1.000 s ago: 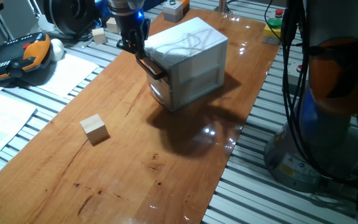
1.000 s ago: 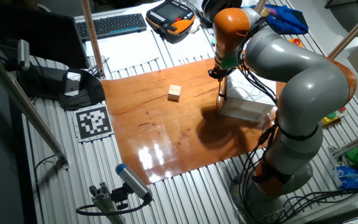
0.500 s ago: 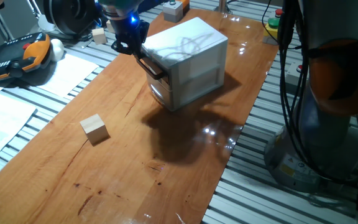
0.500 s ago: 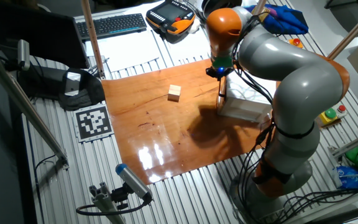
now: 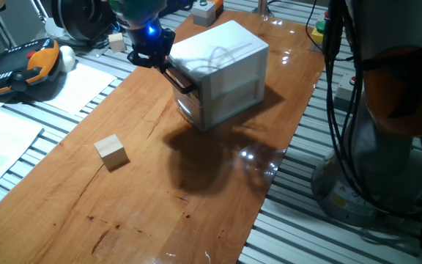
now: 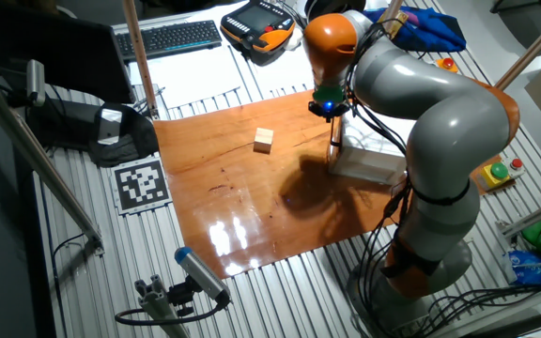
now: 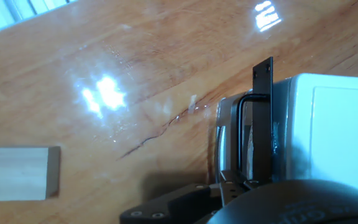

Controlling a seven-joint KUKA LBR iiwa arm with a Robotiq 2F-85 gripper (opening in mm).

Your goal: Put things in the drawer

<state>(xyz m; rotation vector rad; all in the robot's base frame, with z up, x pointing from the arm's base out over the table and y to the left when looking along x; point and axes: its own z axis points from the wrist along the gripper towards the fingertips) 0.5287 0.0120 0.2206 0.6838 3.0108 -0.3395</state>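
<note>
A small pale wooden cube [image 5: 112,152] lies on the wooden tabletop, well in front and to the left of the white cabinet [image 5: 226,66]. It also shows in the other fixed view [image 6: 264,140] and at the lower left of the hand view [image 7: 22,173]. My gripper [image 5: 161,64] is at the far end of the upper drawer's black bar handle [image 5: 179,79] and looks shut on it. In the hand view the handle [image 7: 263,118] runs down into the gripper [image 7: 241,186]. The drawer front stands slightly out from the cabinet body [image 7: 334,130].
An orange teach pendant [image 5: 20,66] and papers [image 5: 72,88] lie left of the board. Spare wooden cubes [image 5: 116,40] and a button box [image 5: 206,11] sit at the back. The robot base [image 5: 387,110] stands to the right. A keyboard [image 6: 169,38] lies beyond.
My gripper has shifted a little to the left and away from the cabinet while staying at the handle's end. The cube has not moved.
</note>
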